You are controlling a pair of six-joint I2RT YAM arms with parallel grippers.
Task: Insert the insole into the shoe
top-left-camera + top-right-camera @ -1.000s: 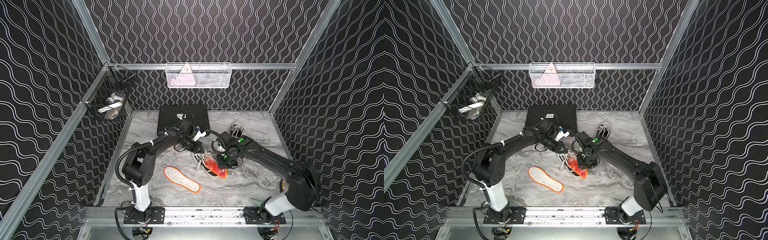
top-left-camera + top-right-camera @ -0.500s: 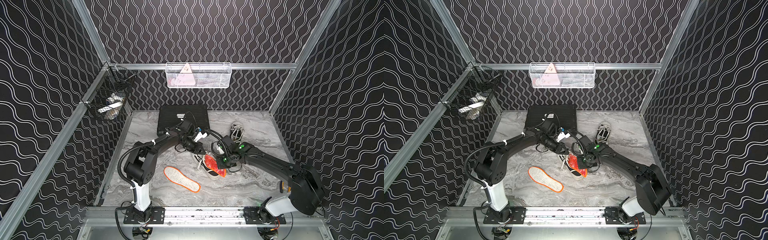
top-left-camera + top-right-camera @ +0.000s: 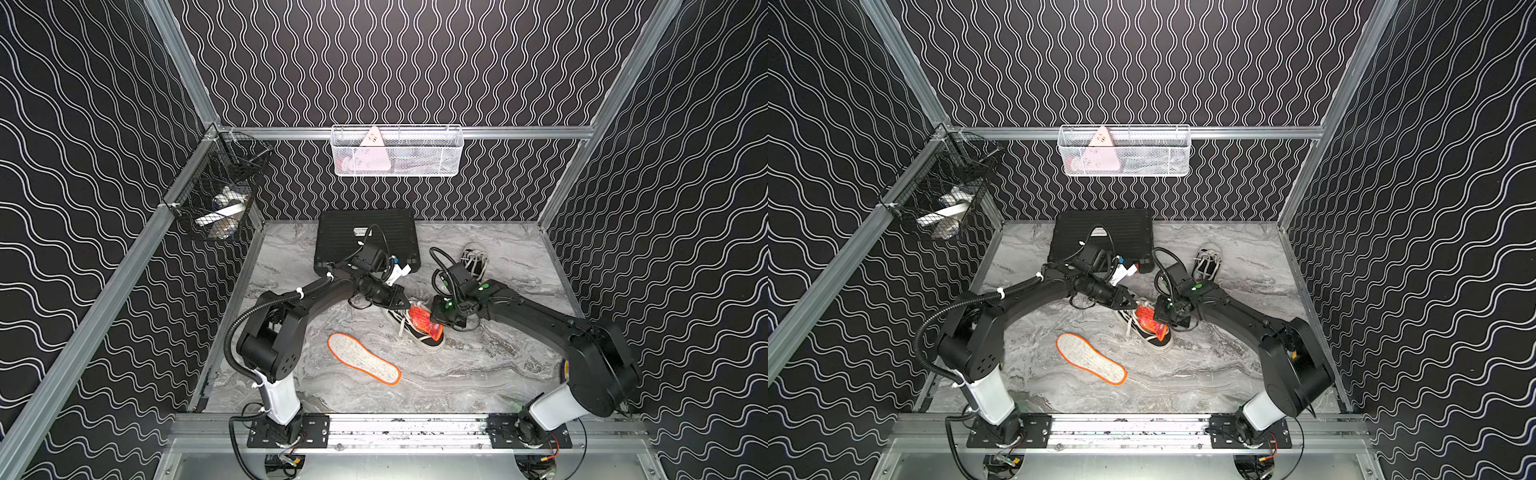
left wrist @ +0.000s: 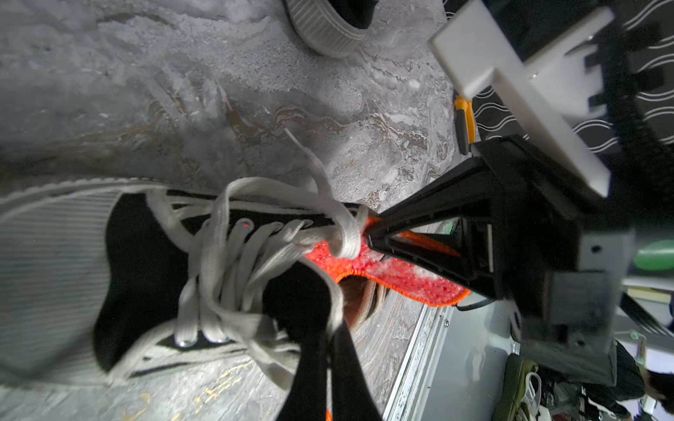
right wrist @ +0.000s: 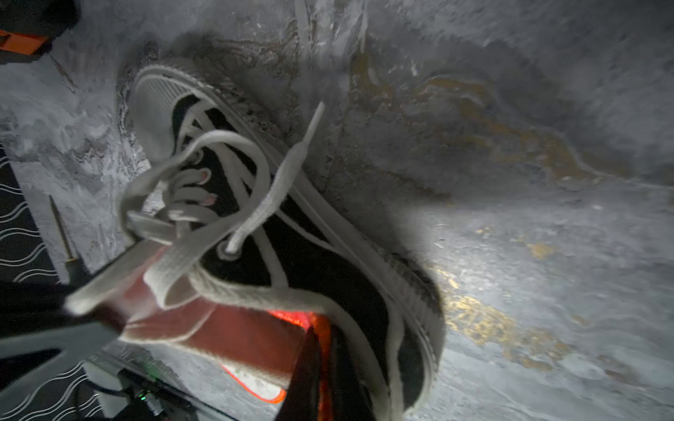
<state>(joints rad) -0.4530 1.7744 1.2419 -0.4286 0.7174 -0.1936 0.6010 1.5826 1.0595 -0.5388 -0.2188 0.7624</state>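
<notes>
In both top views a black shoe (image 3: 420,340) (image 3: 1152,338) with white laces lies mid-table. An orange insole (image 3: 422,319) (image 3: 1146,318) sticks partly out of its opening. My right gripper (image 3: 434,322) (image 3: 1158,318) is shut on the insole's side edge. The right wrist view shows its fingers pinching the orange edge (image 5: 295,315) at the gripper (image 5: 324,350). My left gripper (image 3: 401,305) (image 3: 1133,305) is shut on the shoe's tongue. In the left wrist view it (image 4: 330,350) clamps the black fabric beside the laces (image 4: 233,233), with the insole (image 4: 364,262) beyond.
A second insole (image 3: 363,363), white with an orange rim, lies flat on the marble in front of the shoe. Another shoe (image 3: 473,262) stands at the back right. A black hard case lies at the back, with wire baskets (image 3: 397,151) on the walls.
The right gripper and the insole have edged slightly left, toward the left gripper. The left arm and the loose insole have stayed put.
</notes>
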